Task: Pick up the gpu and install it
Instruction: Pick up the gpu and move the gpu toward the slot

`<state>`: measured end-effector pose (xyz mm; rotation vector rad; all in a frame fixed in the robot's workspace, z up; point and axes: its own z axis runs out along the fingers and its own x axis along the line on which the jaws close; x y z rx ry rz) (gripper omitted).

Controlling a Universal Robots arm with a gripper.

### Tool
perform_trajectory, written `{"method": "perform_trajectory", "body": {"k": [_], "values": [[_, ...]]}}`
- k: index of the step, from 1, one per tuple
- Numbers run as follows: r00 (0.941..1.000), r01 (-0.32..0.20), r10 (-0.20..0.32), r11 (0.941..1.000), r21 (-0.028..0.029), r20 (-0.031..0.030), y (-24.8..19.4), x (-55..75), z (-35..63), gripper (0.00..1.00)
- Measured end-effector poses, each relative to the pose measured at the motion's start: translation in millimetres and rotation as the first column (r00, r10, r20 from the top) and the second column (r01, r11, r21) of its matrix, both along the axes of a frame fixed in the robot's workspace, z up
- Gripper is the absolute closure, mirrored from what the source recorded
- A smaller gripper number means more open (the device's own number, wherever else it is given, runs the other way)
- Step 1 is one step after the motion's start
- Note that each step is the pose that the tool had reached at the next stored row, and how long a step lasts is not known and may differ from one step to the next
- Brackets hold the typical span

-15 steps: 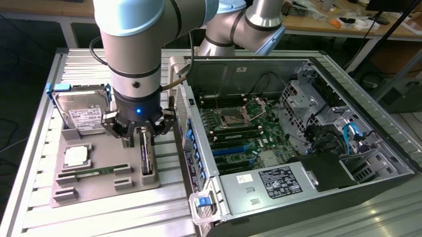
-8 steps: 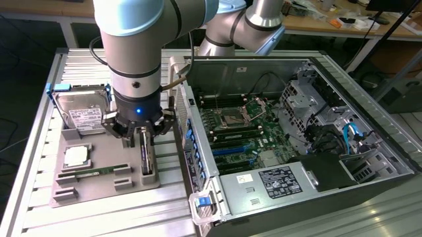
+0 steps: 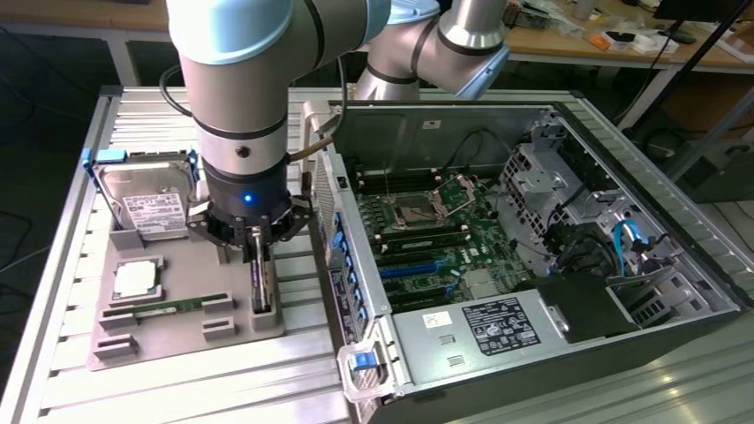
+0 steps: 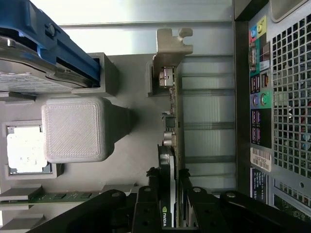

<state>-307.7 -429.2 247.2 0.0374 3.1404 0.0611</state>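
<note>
The gpu point(image 3: 261, 287) stands on edge in a slot of the grey holder tray point(image 3: 165, 340), just beside the open computer case point(image 3: 554, 141). It is a thin dark card with a silvery bracket at its far end point(image 4: 171, 48). My gripper point(image 3: 260, 256) comes straight down onto the card's top edge. In the wrist view my gripper point(image 4: 167, 196) has one black finger point(image 4: 146, 204) on each face of the gpu point(image 4: 171, 126), pressed against it. The card still sits in its slot.
On the tray lie a silver hard drive with a blue frame point(image 3: 147, 203), a square processor point(image 3: 138, 280) and a green memory stick point(image 3: 165, 307). The case wall point(image 3: 353, 291) rises close to the gripper. The motherboard point(image 3: 425, 230) lies exposed inside the case.
</note>
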Motion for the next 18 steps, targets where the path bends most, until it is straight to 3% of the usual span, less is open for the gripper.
{"method": "perform_trajectory", "body": {"k": [9, 18], "values": [[1.0000, 0.000, 0.000, 1.0000, 0.0001, 0.0002, 0.0, 0.0, 1.0, 0.73], [1.0000, 0.000, 0.000, 1.0000, -0.0003, 0.0000, 0.0, 0.0, 23.1, 0.73]]}}
